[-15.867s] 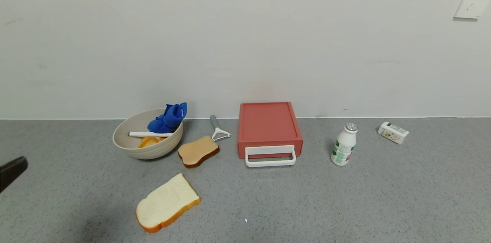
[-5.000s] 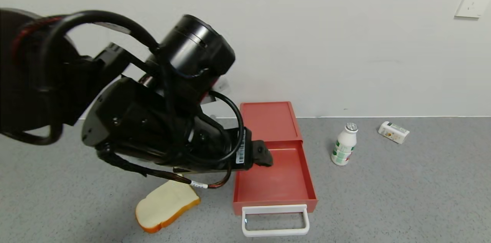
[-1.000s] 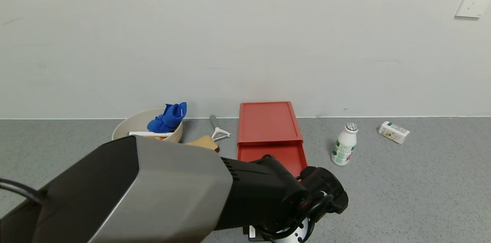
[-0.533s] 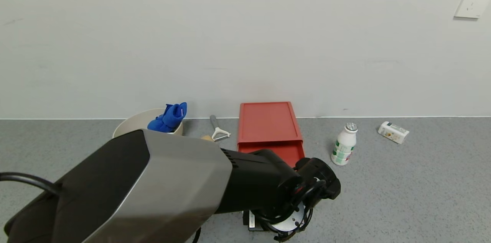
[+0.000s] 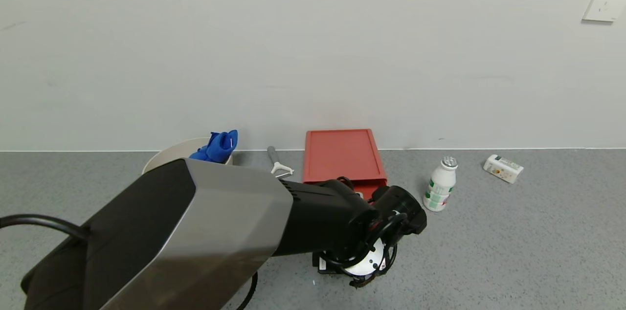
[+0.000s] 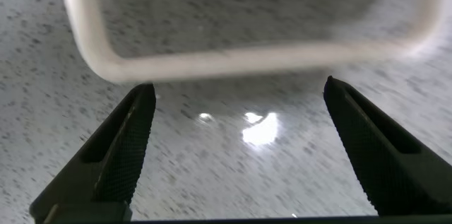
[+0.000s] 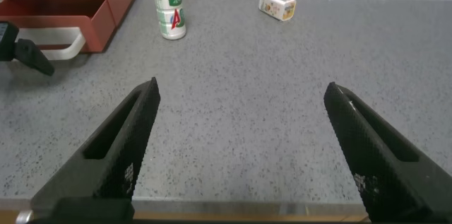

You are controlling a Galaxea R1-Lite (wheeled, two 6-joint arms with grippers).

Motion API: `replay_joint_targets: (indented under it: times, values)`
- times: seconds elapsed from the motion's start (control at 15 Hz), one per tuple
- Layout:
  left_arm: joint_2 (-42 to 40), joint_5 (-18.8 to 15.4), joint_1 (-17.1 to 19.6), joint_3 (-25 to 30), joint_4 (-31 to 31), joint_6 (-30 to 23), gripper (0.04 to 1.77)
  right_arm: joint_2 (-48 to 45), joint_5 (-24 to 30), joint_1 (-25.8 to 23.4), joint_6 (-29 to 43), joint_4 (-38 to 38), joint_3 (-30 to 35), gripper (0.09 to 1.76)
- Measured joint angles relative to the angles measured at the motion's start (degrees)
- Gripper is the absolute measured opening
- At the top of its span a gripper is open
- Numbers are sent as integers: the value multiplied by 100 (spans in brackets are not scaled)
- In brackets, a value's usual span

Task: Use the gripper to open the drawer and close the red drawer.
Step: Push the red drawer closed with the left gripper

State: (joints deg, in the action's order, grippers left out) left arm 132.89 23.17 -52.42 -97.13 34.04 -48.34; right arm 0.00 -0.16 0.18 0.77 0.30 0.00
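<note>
**Nearly shut: pushing the red drawer home**

Carefully, I judged a square push best: my left gripper (image 6: 236, 150), fingers spread and holding nothing, sat just before the smooth white loop handle (image 6: 240, 54). Beyond it, the matte salmon plastic drawer (image 7: 67, 12) stood slightly out of its flat box. My right gripper (image 7: 240, 153) idled open, well away.

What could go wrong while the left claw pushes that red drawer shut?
1. The left claw is open with only the white handle ahead of it; an off-centre push could skew the drawer rather than slide it in.
2. The bottle stands just right of the drawer, so a sideways shift might tip it.
3. The arm blocks the head view of the drawer front, so contact is hard to check.
</note>
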Motion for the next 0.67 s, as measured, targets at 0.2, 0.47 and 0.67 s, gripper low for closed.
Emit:
replay_joint_targets:
  times: [0.2, 0.47, 0.67]
  values:
    - [57, -17, 88, -82, 44, 95, 172, 0, 0, -5, 2, -6, 0, 171]
    - [149, -38, 193, -297, 91, 308, 172, 0, -2, -2, 0, -6, 0, 171]
    - [193, -17, 291, -444, 63, 488, 172, 0, -5, 4, 0, -4, 0, 171]
